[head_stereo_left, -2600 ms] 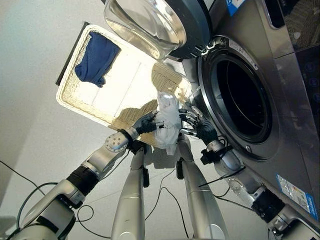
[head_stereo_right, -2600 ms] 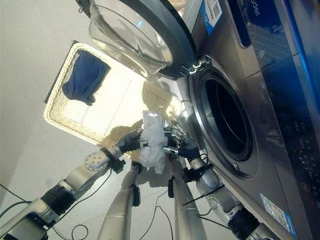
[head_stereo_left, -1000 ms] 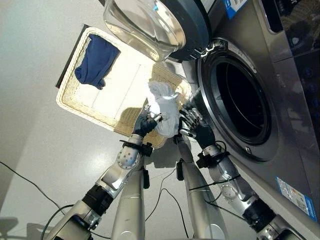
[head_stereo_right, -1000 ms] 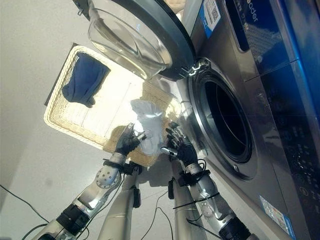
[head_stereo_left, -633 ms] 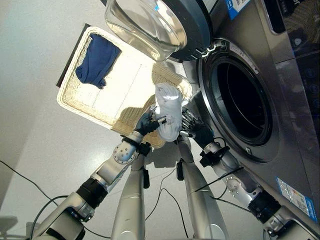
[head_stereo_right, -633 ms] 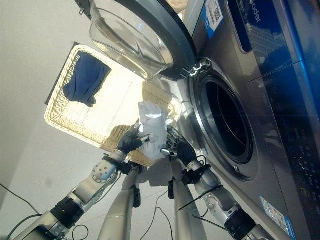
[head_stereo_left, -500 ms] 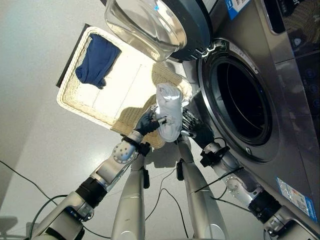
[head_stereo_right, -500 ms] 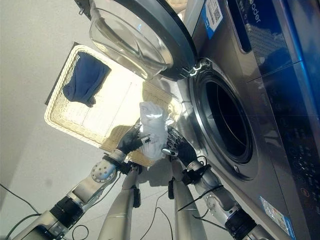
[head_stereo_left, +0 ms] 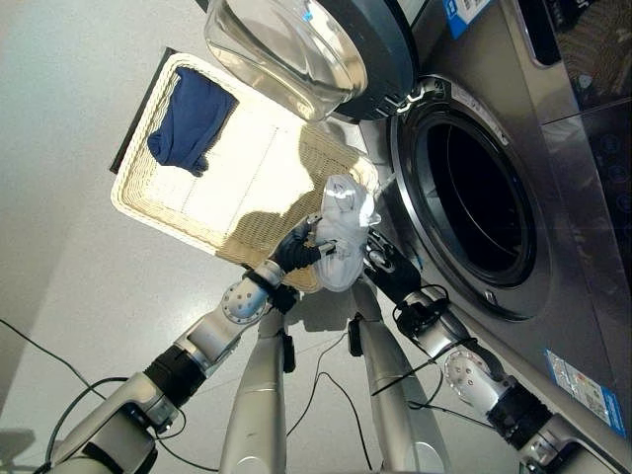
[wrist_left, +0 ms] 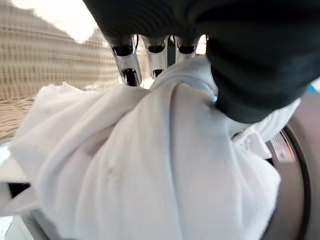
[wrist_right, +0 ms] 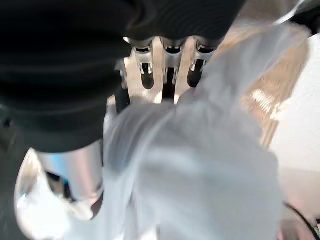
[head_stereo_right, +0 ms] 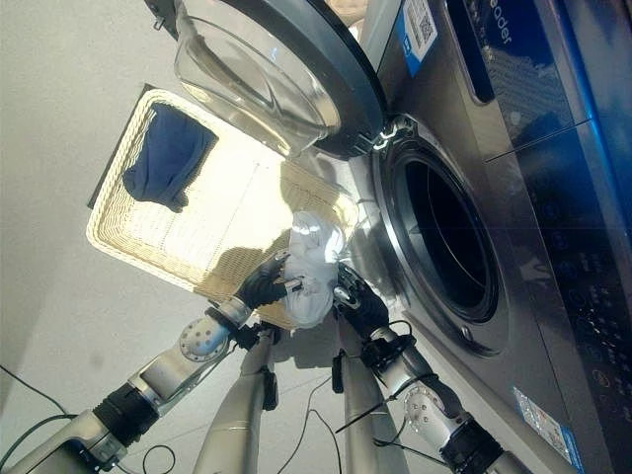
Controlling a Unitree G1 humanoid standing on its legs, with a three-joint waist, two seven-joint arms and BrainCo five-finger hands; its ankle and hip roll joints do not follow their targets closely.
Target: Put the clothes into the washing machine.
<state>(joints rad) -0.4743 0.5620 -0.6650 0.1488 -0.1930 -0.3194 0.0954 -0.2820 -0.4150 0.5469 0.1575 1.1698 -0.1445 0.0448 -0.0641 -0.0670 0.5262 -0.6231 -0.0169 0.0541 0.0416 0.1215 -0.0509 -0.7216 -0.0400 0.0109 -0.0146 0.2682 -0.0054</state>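
White cloth point(head_stereo_left: 343, 234) is gripped by the left hand point(head_stereo_left: 299, 249), just beside the washing machine point(head_stereo_left: 513, 197) and above the wicker basket's point(head_stereo_left: 148, 212) near corner.

two head eyes looking steeply down, sharing the washing machine point(head_stereo_left: 474, 197), wrist cameras pressed close against white cloth point(wrist_left: 150, 165)

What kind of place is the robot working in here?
Probably a home laundry area: a front-loading washing machine stands with its round glass door open, a wicker laundry basket holding a blue garment sits on the floor, and the left hand grips a white garment.
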